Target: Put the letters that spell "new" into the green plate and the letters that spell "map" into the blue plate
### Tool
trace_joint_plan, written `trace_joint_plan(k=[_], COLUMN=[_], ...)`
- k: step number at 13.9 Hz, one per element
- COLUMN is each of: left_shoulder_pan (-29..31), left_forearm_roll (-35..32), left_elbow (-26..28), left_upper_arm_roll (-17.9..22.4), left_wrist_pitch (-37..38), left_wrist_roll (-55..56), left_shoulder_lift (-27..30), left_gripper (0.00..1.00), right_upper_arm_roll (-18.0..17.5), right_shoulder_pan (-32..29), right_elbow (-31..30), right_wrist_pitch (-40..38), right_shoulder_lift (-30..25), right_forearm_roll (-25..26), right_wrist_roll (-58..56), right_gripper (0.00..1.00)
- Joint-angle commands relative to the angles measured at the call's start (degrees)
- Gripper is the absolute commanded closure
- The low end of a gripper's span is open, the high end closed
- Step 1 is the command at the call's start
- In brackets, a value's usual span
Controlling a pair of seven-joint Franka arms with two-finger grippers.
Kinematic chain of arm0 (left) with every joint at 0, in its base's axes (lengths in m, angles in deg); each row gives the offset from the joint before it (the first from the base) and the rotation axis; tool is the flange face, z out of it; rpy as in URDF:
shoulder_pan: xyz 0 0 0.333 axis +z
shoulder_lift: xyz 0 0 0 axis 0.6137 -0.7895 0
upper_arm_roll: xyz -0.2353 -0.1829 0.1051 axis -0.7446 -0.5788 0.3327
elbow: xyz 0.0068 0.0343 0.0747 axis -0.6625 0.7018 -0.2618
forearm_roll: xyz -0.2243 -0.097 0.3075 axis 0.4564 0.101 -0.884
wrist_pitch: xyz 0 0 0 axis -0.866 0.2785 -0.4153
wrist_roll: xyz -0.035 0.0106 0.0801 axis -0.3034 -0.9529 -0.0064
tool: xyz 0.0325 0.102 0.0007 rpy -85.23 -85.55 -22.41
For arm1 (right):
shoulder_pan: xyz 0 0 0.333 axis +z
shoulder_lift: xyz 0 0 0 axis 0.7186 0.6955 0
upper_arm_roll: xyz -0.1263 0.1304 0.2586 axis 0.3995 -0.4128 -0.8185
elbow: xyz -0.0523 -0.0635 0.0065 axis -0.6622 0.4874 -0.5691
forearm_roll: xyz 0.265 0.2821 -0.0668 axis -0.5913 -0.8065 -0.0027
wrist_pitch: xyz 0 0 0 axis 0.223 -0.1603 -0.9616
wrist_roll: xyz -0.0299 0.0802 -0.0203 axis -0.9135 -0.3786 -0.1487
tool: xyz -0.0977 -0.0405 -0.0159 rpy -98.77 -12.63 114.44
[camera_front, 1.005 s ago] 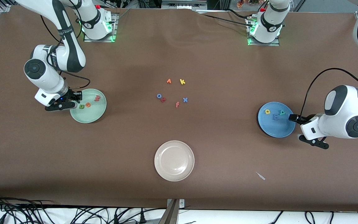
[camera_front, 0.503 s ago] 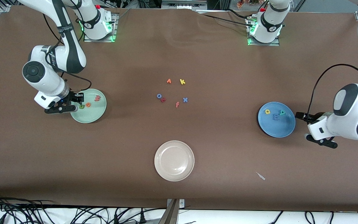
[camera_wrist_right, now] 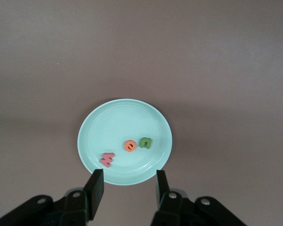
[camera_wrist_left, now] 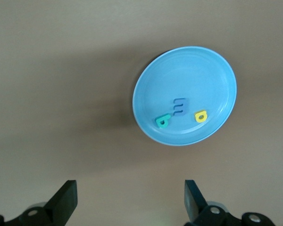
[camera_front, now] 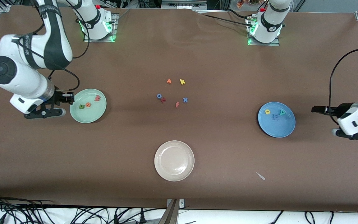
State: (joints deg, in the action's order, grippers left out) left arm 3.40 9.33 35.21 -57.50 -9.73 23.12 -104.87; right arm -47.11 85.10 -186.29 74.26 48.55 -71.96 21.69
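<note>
Start at the right arm's end of the table. Your right gripper (camera_front: 64, 99) was over the edge of the round pale green plate (camera_front: 87, 117) a second ago. Now it has pulled back and gone up, and it hangs over bare table just beside that plate. In the right wrist view its fingers (camera_wrist_right: 95, 186) stand a little apart with nothing between them, so it has let go.

In the plate lie the small green foam "n" (camera_front: 81, 106), the orange foam "e" (camera_front: 88, 105) and the red-pink foam "w" (camera_front: 97, 98). So "new" looks done.

In the middle of the table six spare foam letters (camera_front: 172, 91) lie where they were. The round cream-white plate (camera_front: 174, 174), nearer to the camera, has nothing in it.

The round blue plate (camera_front: 278, 130) holds the yellow foam "a" (camera_front: 267, 111), the blue foam "m" (camera_front: 276, 117) and the teal foam "p" (camera_front: 282, 112). So "map" looks done too.

Your left gripper (camera_front: 318, 109) was just beside that plate. Now it has backed a little away, toward the left arm's end. Its fingers are wide apart and hold nothing.

Both arms backing off tells me the job is likely finished.

Hard to see: most of the left arm is cut off by the picture's edge. The green "n" looks like a "u" from the front. I cannot read the orange and dark red spare letters.
</note>
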Motion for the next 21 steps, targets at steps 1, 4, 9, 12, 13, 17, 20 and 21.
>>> trace_joint_plan(k=[1, 4, 9, 12, 13, 17, 20, 21], left_shoulder_pan=[-0.1, -0.9, -8.2, -16.7, -19.2, -25.3, -33.4, -35.9], left_forearm_roll=[1.6, 1.7, 6.7, 13.7, 14.3, 20.1, 20.1, 20.1], left_elbow=[0.7, 0.6, 2.4, 4.8, 6.6, 13.0, 17.2, 17.0], left_upper_arm_roll=[-0.1, -0.6, 7.5, 18.5, 21.5, 30.6, 37.5, 39.6], left_wrist_pitch=[2.5, 3.1, 2.5, 1.9, 1.9, 2.0, 2.4, 2.5], left_wrist_roll=[3.5, 11.8, 14.1, 14.3, 14.2, 10.6, 8.7, 8.7], left_shoulder_lift=[4.0, 5.8, 13.0, 18.4, 20.8, 29.7, 33.7, 33.7], left_gripper=[0.0, 0.0, 0.0, 0.0, 0.0, 0.0, 0.0, 0.0], right_upper_arm_roll=[-0.1, -0.2, -13.4, -29.7, -31.5, -34.0, -33.8, -33.8], right_shoulder_pan=[-0.1, -0.1, -11.2, -26.2, -28.8, -33.0, -32.9, -32.9], right_elbow=[5.3, 8.3, 9.9, 9.9, 9.9, 8.4, 9.8, 9.9], right_wrist_pitch=[-4.5, -6.3, -8.1, -9.4, -10.1, -12.5, -14.7, -14.9], right_shoulder_lift=[0.1, -0.2, -5.2, -7.9, -8.4, -13.1, -12.8, -12.7], right_forearm_roll=[-0.6, -0.7, -0.6, 0.4, 0.4, 0.4, 0.3, 0.1], right_wrist_roll=[0.1, -0.3, -0.6, 0.0, 0.0, -0.7, -0.3, -0.2], right_gripper=[0.43, 0.33, 0.0, 0.0, 0.0, 0.0, 0.0, 0.0])
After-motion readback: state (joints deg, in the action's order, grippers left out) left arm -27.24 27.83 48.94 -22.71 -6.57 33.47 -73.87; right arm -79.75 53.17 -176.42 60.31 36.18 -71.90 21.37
